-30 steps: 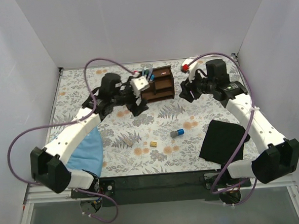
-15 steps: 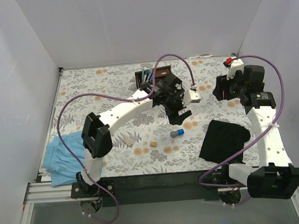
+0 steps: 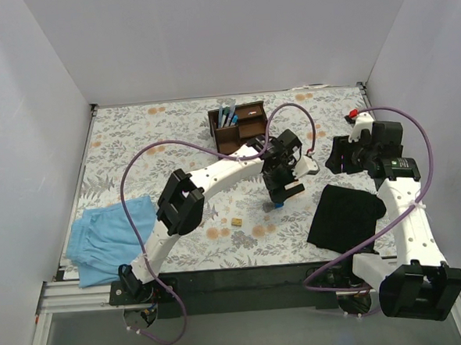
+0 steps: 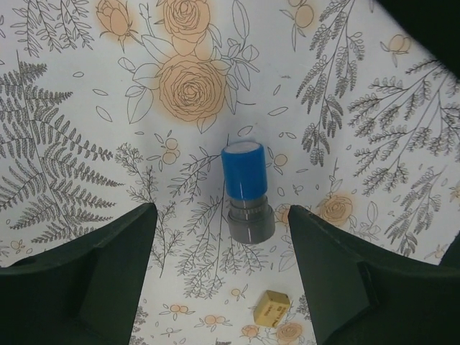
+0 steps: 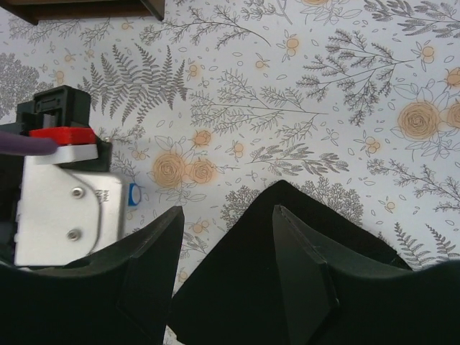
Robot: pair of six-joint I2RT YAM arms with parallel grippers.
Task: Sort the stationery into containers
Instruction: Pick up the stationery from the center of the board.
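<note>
The short blue-and-grey cylinder lies on the floral table, and in the top view it peeps out just below my left gripper. In the left wrist view the left gripper is open, with its fingers on either side of the cylinder and above it, not touching. The small tan block lies close by. The dark-brown organiser stands at the back with pens in a tall slot. My right gripper is open and empty above the black cloth's corner. The flat beige piece is hidden.
A black cloth lies at the front right, under the right gripper. A light-blue cloth lies at the front left. The left arm's wrist shows at the left of the right wrist view. White walls enclose the table.
My left arm has swung from the organiser to the right and come down over the cylinder. My right arm has drawn back toward the right wall. The light-blue cloth now shows fully.
</note>
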